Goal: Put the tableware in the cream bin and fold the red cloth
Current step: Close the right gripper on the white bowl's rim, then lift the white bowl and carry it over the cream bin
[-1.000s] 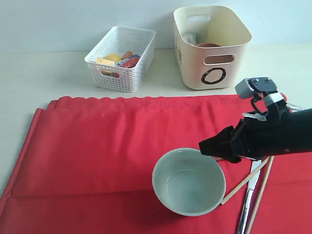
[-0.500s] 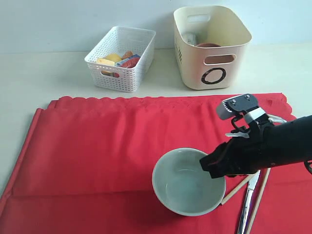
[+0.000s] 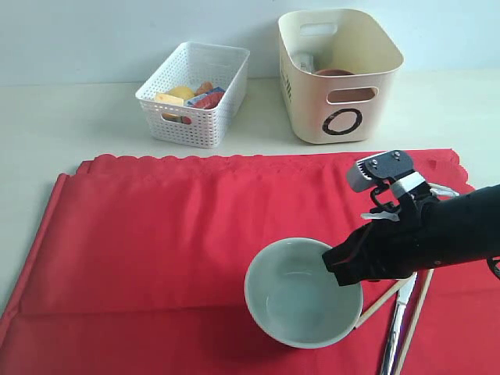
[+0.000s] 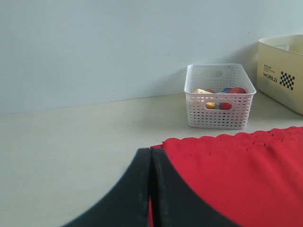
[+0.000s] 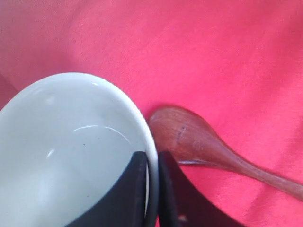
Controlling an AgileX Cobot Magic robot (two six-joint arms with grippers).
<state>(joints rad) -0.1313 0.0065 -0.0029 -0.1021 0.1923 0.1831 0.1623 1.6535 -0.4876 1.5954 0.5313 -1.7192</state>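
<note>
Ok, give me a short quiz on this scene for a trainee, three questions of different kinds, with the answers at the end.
1. True or false: the right tool is closed on the rim of the pale green bowl.
2. Which thing lies on the red cloth right beside that bowl in the right wrist view? A a lemon; B a wooden spoon; C a steel cup.
3. Fill the gap: the left tool is ___ and holds nothing.
Key: 1 true; 2 B; 3 shut.
</note>
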